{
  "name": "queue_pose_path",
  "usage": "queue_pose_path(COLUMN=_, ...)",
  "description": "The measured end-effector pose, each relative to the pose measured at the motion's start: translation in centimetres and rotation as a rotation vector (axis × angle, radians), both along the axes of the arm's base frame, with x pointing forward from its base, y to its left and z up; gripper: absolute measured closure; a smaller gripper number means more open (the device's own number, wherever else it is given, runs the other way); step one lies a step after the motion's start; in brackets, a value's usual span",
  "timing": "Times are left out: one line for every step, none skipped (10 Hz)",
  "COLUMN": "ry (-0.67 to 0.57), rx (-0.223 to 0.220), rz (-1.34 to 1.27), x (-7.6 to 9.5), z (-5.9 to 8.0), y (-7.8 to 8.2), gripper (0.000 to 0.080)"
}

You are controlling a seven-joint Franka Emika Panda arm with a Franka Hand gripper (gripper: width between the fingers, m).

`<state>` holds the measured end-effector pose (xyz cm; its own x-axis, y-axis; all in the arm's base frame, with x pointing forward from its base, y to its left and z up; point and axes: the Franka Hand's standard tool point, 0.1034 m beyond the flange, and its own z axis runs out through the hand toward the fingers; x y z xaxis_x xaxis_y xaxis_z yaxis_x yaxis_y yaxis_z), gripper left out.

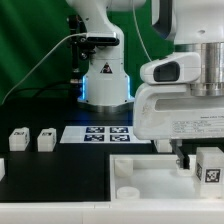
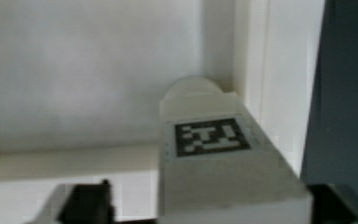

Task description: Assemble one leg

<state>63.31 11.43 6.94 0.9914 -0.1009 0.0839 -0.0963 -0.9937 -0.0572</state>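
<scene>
A leg [image 1: 210,168], a white post with a marker tag, stands upright at the exterior view's right, on the large white board [image 1: 150,172]. My gripper [image 1: 198,160] is straddling it from above. In the wrist view the leg [image 2: 220,150] runs away from me, its rounded end towards the board's corner. One dark finger [image 2: 91,200] stands off the leg with a light gap between them. The other finger [image 2: 345,205] lies against the leg's side. The jaws are slightly wider than the leg.
Two more legs [image 1: 19,139] [image 1: 46,140] lie on the dark table at the exterior view's left, and part of another shows at the left edge [image 1: 2,168]. The marker board [image 1: 100,132] lies before the arm's base. The large board has a round socket [image 1: 128,190].
</scene>
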Motion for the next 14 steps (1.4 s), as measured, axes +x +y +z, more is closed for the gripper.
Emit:
queue_pose_path(ry=0.006, rx=0.013, rz=-0.113, x=-0.01, z=0.0, y=0.09, gripper=0.0511)
queue_pose_path(ry=0.012, rx=0.025, rz=-0.225, x=-0.03, z=-0.01, y=0.08, gripper=0.0511)
queue_pose_path(ry=0.017, rx=0.033, rz=-0.313, x=-0.03, z=-0.01, y=0.03, gripper=0.0508)
queue_pose_path(ry=0.022, rx=0.042, rz=-0.409, x=-0.03, z=-0.01, y=-0.04, gripper=0.0508)
queue_pose_path(ry=0.025, rx=0.047, rz=-0.466, x=-0.04, z=-0.02, y=-0.07, gripper=0.0508)
queue_pose_path(ry=0.036, rx=0.06, rz=-0.618, x=-0.07, z=-0.04, y=-0.13, gripper=0.0508)
queue_pose_path(ry=0.05, rx=0.067, rz=-0.777, x=-0.1, z=-0.05, y=-0.14, gripper=0.0508)
queue_pose_path(ry=0.057, rx=0.076, rz=-0.855, x=-0.1, z=-0.06, y=-0.18, gripper=0.0507)
queue_pose_path(ry=0.076, rx=0.101, rz=-1.047, x=-0.19, z=-0.08, y=-0.09, gripper=0.0507)
queue_pose_path(ry=0.096, rx=0.127, rz=-1.202, x=-0.23, z=-0.11, y=-0.05, gripper=0.0506)
queue_pose_path(ry=0.118, rx=0.156, rz=-1.341, x=-0.29, z=-0.15, y=0.08, gripper=0.0506)
queue_pose_path(ry=0.137, rx=0.188, rz=-1.49, x=-0.28, z=-0.19, y=0.19, gripper=0.0506)
queue_pose_path(ry=0.156, rx=0.226, rz=-1.669, x=-0.26, z=-0.2, y=0.25, gripper=0.0506)
queue_pose_path(ry=0.164, rx=0.244, rz=-1.777, x=-0.28, z=-0.2, y=0.22, gripper=0.0506)
